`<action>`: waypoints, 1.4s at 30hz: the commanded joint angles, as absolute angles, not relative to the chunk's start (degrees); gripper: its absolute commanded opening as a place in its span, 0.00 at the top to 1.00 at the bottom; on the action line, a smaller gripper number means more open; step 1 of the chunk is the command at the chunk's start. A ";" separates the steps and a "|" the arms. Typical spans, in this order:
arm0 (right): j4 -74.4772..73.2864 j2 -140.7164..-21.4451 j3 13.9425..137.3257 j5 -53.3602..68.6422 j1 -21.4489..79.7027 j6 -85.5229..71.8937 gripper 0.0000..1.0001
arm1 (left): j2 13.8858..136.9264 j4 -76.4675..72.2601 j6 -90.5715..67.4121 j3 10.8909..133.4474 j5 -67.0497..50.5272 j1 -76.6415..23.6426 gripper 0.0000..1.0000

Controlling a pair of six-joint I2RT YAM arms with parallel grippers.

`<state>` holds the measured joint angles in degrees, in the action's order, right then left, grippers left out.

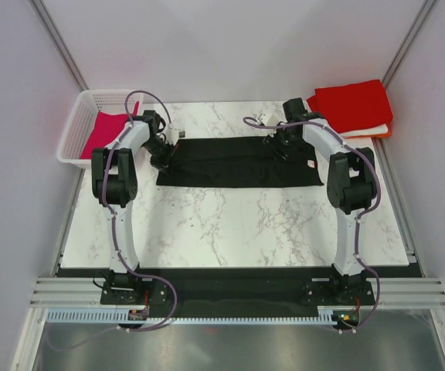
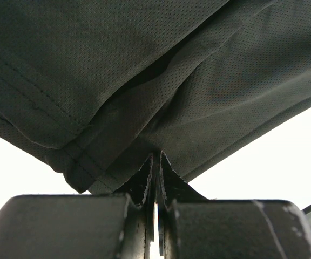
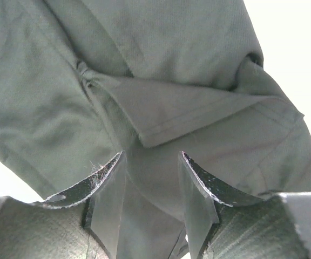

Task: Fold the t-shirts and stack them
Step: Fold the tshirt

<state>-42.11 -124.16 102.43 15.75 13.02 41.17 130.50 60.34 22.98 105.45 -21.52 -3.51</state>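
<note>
Left pincer we read as closed on a hem of the black t-shirt fanning ahead of it — right pincer, half-open, straddles cloth ungripped — presumably so both ends lift together.

You see the black t-shirt folded into a long, narrow band across the far half of the table, running left to right and lying mostly flat. Its small pale neck label shows near the right end. Up close its fine mesh knit bunches into folds at the left end, with a double-stitched hem; at the right end a hemmed flap lies folded over. At the far right corner, your red t-shirt sits folded on top of a white t-shirt and an orange t-shirt, only their edges showing. The magenta t-shirt lies crumpled in the basket at far left.
</note>
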 commanded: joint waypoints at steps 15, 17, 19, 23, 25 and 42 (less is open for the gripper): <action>-43.86 -129.47 113.38 18.28 13.80 40.25 0.78 | 129.64 60.47 23.29 105.03 -20.39 -3.34 0.98; -43.25 -128.50 113.38 17.76 14.58 40.52 0.76 | 129.64 60.38 23.29 104.94 -20.65 -3.43 0.98; -41.93 -127.97 113.47 17.05 15.38 41.04 0.76 | 129.55 60.47 23.38 104.85 -20.57 -3.43 0.98; -39.64 -128.05 114.08 14.16 18.88 42.89 0.67 | 128.94 60.38 23.55 104.68 -20.39 -3.43 0.98; -37.98 -128.23 114.35 12.32 20.73 43.59 0.61 | 128.24 60.47 23.73 104.50 -20.48 -3.43 0.98; -24.70 -106.62 99.17 7.20 22.50 34.83 0.49 | 106.72 57.04 7.34 108.55 -12.56 -3.08 0.00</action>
<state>-27.66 -112.38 102.94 6.94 22.33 38.70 115.77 59.59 18.04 105.73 -14.94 -3.60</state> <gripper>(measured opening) 0.502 0.991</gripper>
